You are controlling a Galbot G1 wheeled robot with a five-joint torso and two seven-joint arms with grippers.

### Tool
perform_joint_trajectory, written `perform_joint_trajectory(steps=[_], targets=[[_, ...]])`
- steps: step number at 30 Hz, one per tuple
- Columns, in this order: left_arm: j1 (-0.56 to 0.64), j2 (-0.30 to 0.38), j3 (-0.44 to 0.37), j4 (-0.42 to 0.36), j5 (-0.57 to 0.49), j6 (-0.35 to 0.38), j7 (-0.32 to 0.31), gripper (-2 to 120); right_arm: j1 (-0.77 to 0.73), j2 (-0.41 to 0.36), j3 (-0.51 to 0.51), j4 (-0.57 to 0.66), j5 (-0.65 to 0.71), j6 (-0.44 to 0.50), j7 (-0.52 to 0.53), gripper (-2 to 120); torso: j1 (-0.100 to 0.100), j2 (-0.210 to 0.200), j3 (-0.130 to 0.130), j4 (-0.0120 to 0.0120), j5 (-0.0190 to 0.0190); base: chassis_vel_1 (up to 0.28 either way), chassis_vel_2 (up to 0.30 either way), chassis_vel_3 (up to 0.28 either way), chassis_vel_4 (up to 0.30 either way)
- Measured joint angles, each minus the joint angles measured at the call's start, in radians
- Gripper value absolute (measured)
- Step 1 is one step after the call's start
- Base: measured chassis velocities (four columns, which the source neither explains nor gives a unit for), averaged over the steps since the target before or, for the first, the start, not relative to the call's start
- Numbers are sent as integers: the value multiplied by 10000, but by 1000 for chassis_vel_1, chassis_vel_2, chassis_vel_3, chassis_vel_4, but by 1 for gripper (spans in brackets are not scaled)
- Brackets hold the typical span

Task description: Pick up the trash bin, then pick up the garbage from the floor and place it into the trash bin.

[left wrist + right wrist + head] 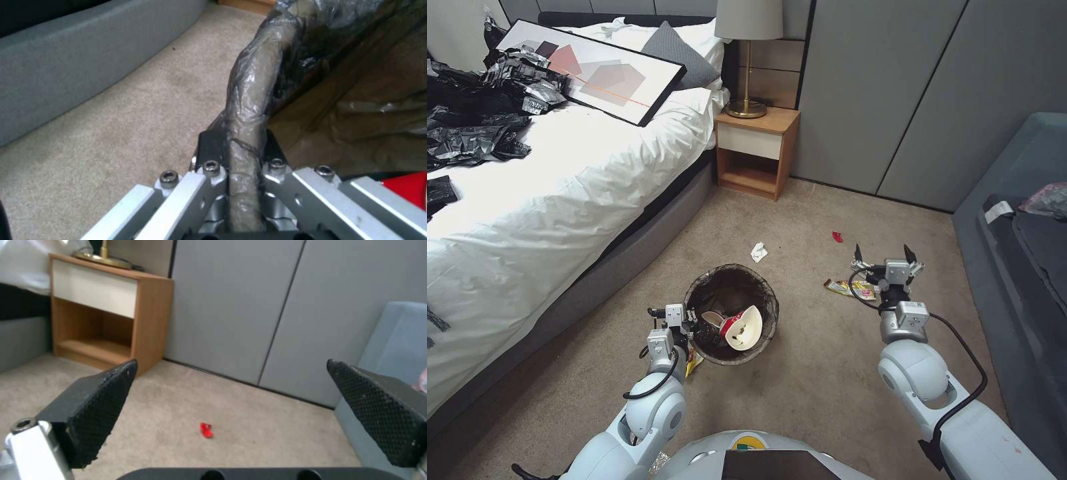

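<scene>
At my eleven o'clock, the left hand (238, 156) pinches the bagged rim of the trash bin (732, 313), cups already inside. Right hand (885, 257), at one o'clock, hangs wide over the snack wrapper (847, 287). I judge the collecting step underway; next it must descend onto that wrapper.

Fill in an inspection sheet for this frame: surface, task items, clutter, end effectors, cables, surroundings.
Surface: beige carpet, worn patches.
Task items: trash bin with dark bag over its rim, red-and-white paper cups inside. On the carpet: white scrap, red scrap, yellow wrapper, another wrapper beside the bin.
Clutter: black plastic sheets and a framed picture on the bed.
End effectors: left end effector clamped on the bin's rim; right end effector open, above the yellow wrapper.
Cables: black cable looped along the right arm.
Surroundings: bed, nightstand, lamp, grey wall panels, sofa.
</scene>
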Motion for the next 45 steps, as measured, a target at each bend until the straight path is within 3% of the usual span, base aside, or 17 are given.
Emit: perform_joint_trajectory(steps=[3, 12, 31, 45], targets=[[67, -8, -35, -30, 35, -14, 12, 3, -886, 482, 881, -553, -562, 180, -15, 100, 0, 0, 0, -3, 0, 0, 0, 0, 0], [110, -28, -77, -44, 80, -37, 23, 3, -2042, 1162, 1514, -1463, -1651, 1106, -217, 100, 0, 0, 0, -2, -1, 0, 0, 0, 0], [74, -125, -64, 59, 180, -68, 0, 3, -2238, 2138, 1009, -1759, -2342, 1455, -223, 100, 0, 0, 0, 0, -2, 0, 0, 0, 0], [93, -122, -59, 49, 269, -182, -50, 3, -2310, 2329, 955, -1729, -2486, 1447, -216, 100, 0, 0, 1, 0, -2, 0, 0, 0, 0]])
